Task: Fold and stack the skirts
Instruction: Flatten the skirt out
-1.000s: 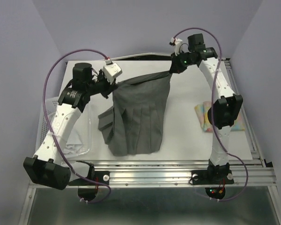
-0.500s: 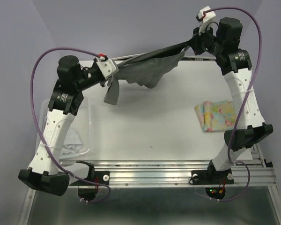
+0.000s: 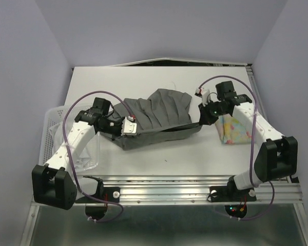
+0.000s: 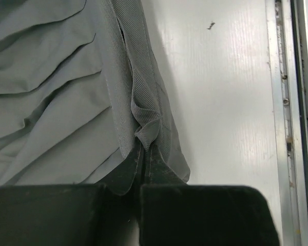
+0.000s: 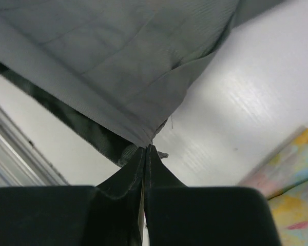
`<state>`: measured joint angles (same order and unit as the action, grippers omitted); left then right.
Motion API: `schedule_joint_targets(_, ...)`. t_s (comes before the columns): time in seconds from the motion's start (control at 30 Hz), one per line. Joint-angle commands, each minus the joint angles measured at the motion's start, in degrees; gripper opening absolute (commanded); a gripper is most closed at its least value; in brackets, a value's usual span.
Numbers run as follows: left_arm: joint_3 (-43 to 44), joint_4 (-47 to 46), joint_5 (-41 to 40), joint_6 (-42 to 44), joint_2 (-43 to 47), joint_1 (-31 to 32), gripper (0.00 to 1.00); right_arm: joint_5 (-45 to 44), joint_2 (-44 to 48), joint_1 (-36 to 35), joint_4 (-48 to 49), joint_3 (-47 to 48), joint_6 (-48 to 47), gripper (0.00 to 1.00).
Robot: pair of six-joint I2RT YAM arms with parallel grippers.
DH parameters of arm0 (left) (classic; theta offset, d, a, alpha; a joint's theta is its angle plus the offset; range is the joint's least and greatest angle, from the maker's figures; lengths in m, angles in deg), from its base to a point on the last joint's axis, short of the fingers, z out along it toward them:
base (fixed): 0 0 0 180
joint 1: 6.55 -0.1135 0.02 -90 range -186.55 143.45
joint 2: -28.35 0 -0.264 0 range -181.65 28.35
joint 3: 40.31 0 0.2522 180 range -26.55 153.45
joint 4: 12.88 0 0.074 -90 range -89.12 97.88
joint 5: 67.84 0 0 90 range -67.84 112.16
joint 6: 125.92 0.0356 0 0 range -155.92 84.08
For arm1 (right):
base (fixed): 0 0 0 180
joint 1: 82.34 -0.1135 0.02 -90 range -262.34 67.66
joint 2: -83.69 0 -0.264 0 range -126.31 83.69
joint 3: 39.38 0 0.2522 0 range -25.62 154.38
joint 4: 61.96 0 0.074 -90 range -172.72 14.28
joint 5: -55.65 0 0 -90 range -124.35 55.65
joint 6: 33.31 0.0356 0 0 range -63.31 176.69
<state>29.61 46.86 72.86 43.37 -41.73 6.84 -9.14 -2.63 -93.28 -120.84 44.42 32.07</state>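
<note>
At the near edge of the table (image 3: pixel 195 154), along the metal rail (image 3: pixel 164 190), stand two arm bases, with one gripper on each arm.

The left gripper (image 4: pixel 143 148) has its jaws pressed together on a bunched bit of ribbed waistband at one end of the grey skirt (image 4: pixel 51 92). The right gripper (image 5: pixel 145 148) is likewise clamped tight, pinching a corner at the skirt's other end. Both pinch points sit well above the tabletop.

Two skirts show plainly. The grey one lies doubled over between the two pairs of jaws, its pleats fanning away beyond them toward the far side. The floral skirt (image 3: pixel 238 130), a small folded pad, lies flat just outward of the right jaws, partly under that arm.

There is one basket (image 3: pixel 50 115), well outward of the left jaws at the table's left edge. Some white cloth (image 3: pixel 90 156) shows in it beside the left arm (too little is visible to say what it is).

On the near side of the jaws a strip of bare table runs to the rail. Beyond the grey skirt a wider bare band reaches the far edge. The floral skirt lies near the right edge, leaving little room past it.
</note>
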Motion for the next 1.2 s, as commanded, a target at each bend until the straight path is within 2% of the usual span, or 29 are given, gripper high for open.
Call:
schedule_joint_targets(0.0,-0.96,12.64,-4.90,8.24,4.43,-1.96,0.00,-0.35,8.89,3.47,-7.33,-3.59,-14.58,0.03)
schedule_joint_targets(0.03,-1.14,13.60,-5.25,10.17,4.17,-1.96,0.00,0.44,9.15,3.47,-8.74,-3.77,-17.01,0.13)
schedule_joint_targets(0.07,-1.32,15.18,-5.78,10.88,3.64,-1.96,0.00,0.97,9.33,3.47,-11.10,-3.60,-18.00,0.42)
schedule_joint_targets(0.1,-1.40,15.46,-5.87,11.15,3.46,-1.96,0.00,1.85,9.33,3.47,-11.56,-2.73,-18.53,0.61)
schedule_joint_targets(0.13,-1.49,15.55,-5.87,11.07,3.20,-1.96,0.00,2.03,9.59,3.47,-11.48,-2.28,-18.10,0.75)
schedule_joint_targets(0.2,-1.23,15.11,-5.52,10.10,2.32,-1.96,0.00,1.95,10.21,3.47,-9.12,-1.23,-17.66,0.84)
schedule_joint_targets(0.3,0.34,10.82,-4.64,3.37,0.04,-1.96,0.00,1.16,9.43,3.47,-6.91,2.46,-19.05,0.85)
schedule_joint_targets(0.43,4.03,9.22,-3.59,-2.10,-5.23,-2.14,0.00,3.61,8.10,3.47,-11.21,5.29,-26.60,0.84)
schedule_joint_targets(0.57,8.61,10.27,-1.31,-3.96,-13.30,-3.36,0.00,1.15,10.82,3.47,-9.02,-0.94,-29.16,0.84)
schedule_joint_targets(0.67,12.12,10.89,-0.78,-5.28,-17.52,-4.15,0.00,5.54,14.67,3.47,-10.60,-4.28,-35.48,0.84)
schedule_joint_targets(0.8,15.99,12.03,-0.07,-7.04,-21.75,-5.12,0.00,8.71,22.76,2.60,-1.83,-15.70,-37.34,0.88)
schedule_joint_targets(0.93,19.07,12.38,0.72,-9.32,-25.36,-5.30,0.00,7.93,28.04,-4.77,7.75,-27.38,-35.25,0.87)
schedule_joint_targets(0.97,19.60,12.82,1.07,-10.02,-26.84,-5.30,0.00,7.14,29.01,-9.06,12.03,-28.81,-34.88,0.87)
schedule_joint_targets(1.07,21.00,13.00,1.60,-11.17,-29.05,-5.30,0.00,3.36,28.41,-16.97,19.34,-33.37,-33.83,0.88)
schedule_joint_targets(1.17,21.62,12.65,1.77,-12.84,-30.11,-5.39,0.00,0.98,26.56,-21.92,24.02,-36.19,-32.95,0.89)
